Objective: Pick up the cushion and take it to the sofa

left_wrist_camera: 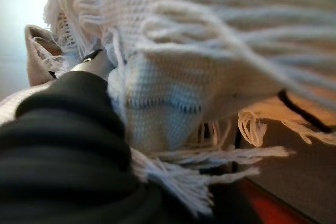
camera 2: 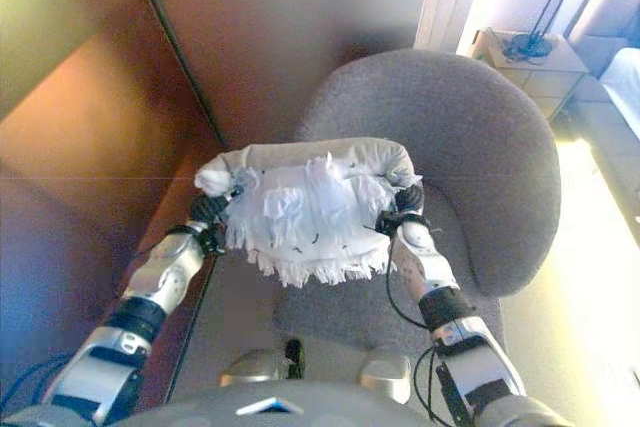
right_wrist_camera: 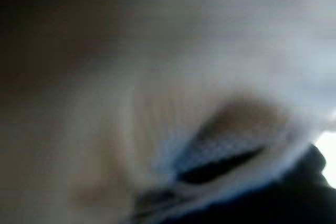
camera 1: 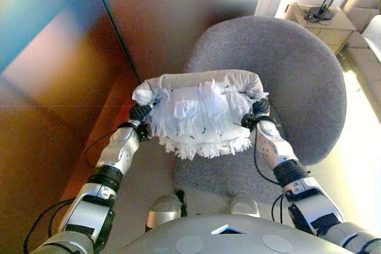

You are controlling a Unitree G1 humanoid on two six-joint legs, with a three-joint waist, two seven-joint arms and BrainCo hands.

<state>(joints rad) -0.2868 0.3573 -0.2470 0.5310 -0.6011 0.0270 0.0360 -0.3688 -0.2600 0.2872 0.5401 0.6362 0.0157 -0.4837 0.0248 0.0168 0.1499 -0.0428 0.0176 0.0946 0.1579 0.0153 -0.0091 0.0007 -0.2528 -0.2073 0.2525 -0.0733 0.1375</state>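
Observation:
The cushion (camera 1: 199,114) is white with fringed tufts and a plain cream back edge. I hold it between both hands, lifted above the seat of a grey armchair (camera 1: 297,75). My left hand (camera 1: 141,112) grips its left end and my right hand (camera 1: 259,111) grips its right end, the fingers sunk in the fabric. The left wrist view shows the knitted cover and fringe (left_wrist_camera: 184,93) right against the hand's dark cover (left_wrist_camera: 63,145). The right wrist view is filled by the cushion's fabric (right_wrist_camera: 157,77).
The round-backed armchair stands right before me. A brown wall or panel (camera 1: 59,87) rises on the left. At the back right stand a small side table (camera 1: 318,25) with a lamp base (camera 1: 321,11), and pale upholstery (camera 1: 366,52) in bright light.

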